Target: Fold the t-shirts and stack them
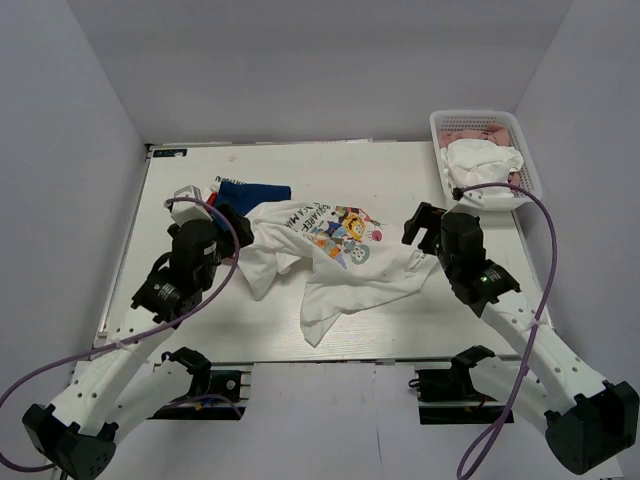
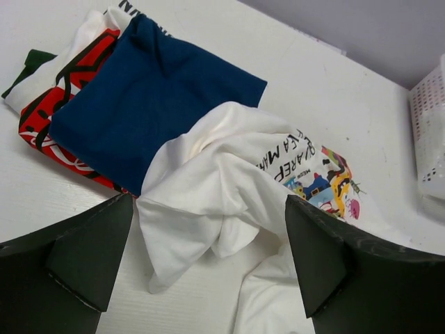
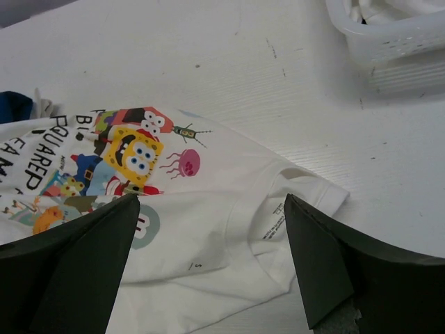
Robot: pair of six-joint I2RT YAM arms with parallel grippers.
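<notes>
A large white t-shirt (image 1: pixel 335 265) with a cartoon print lies crumpled across the table's middle. Behind its left end a folded royal-blue t-shirt (image 1: pixel 255 191) rests on a red-and-white one (image 2: pixel 52 118). My left gripper (image 1: pixel 238 228) hovers open over the white shirt's bunched left part (image 2: pixel 208 188), with nothing between its fingers. Open as well, my right gripper (image 1: pixel 424 226) hangs above the shirt's collar and label (image 3: pixel 278 226) at its right end, gripping nothing. The blue t-shirt (image 2: pixel 149 104) partly lies under the white cloth's edge.
A white plastic basket (image 1: pixel 437 128) stands at the back right, holding white cloth (image 1: pixel 482 163) and something pink (image 1: pixel 468 132). Its rim (image 3: pixel 389 35) shows beyond the right gripper. Grey walls close in the table on three sides.
</notes>
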